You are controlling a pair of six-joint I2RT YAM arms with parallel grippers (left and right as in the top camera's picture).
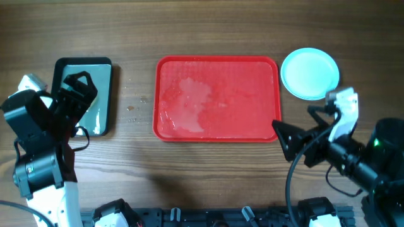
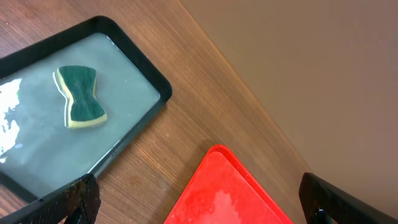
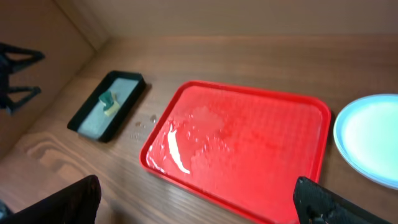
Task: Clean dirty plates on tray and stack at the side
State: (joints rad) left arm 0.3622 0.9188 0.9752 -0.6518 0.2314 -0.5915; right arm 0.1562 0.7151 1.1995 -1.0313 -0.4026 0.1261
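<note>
Far left, over the wooden surface [image 1: 132,148]: left gripper [image 1: 77,88] hanging above a dark rectangular pan [image 1: 103,123], jaws spread wide apart. Seen from the left wrist, shallow cloudy water in the pan, with a green and yellow sponge [image 2: 79,96] lying flat in it, pinched at the waist. Hidden under the gripper in the overhead view.

Between pan and tray, a few small drops [image 1: 132,107] on the wood.

In the middle, the red tray [image 1: 246,75], long side running left to right, flat on the surface and well apart from the pan. Across its left half a wet film [image 1: 189,107], shining in the right wrist view.

Just beyond the tray's upper right corner, off the tray and on the wood, a pale turquoise plate [image 1: 309,74], upright and glossy. Close beside the tray rim; touching or not, cannot tell. Impossible to say whether other plates lie beneath it.

Far right, below the plate: right gripper [image 1: 300,126] pointing toward the tray's lower right corner, jaws likewise wide apart, one dark fingertip just beside that corner.
</note>
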